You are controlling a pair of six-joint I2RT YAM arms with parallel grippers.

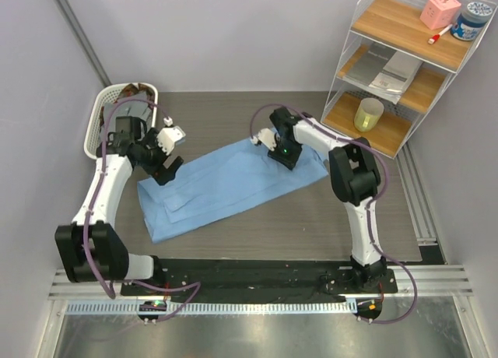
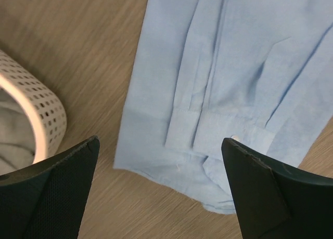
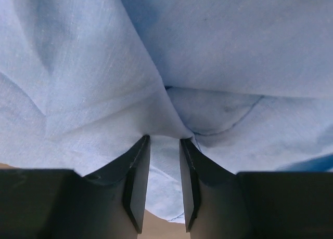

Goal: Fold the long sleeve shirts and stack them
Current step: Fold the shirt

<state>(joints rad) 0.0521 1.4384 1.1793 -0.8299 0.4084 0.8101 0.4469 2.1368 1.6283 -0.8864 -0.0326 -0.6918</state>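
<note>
A light blue long sleeve shirt (image 1: 233, 183) lies folded into a long band, set diagonally across the wooden table. My left gripper (image 1: 165, 167) hovers open over its left end. In the left wrist view the cuffs and hem of the shirt (image 2: 234, 67) lie between and beyond the wide-apart fingers of the left gripper (image 2: 161, 145), which touch nothing. My right gripper (image 1: 282, 154) is down on the shirt's upper right end. In the right wrist view the right gripper (image 3: 164, 140) has its jaws narrowed on a raised fold of the blue cloth (image 3: 208, 41).
A white perforated basket (image 1: 105, 113) holding grey cloth stands at the back left, close to the left gripper; its wall (image 2: 44, 109) shows in the left wrist view. A wire shelf unit (image 1: 405, 62) with a yellow cup (image 1: 368, 114) stands at the back right.
</note>
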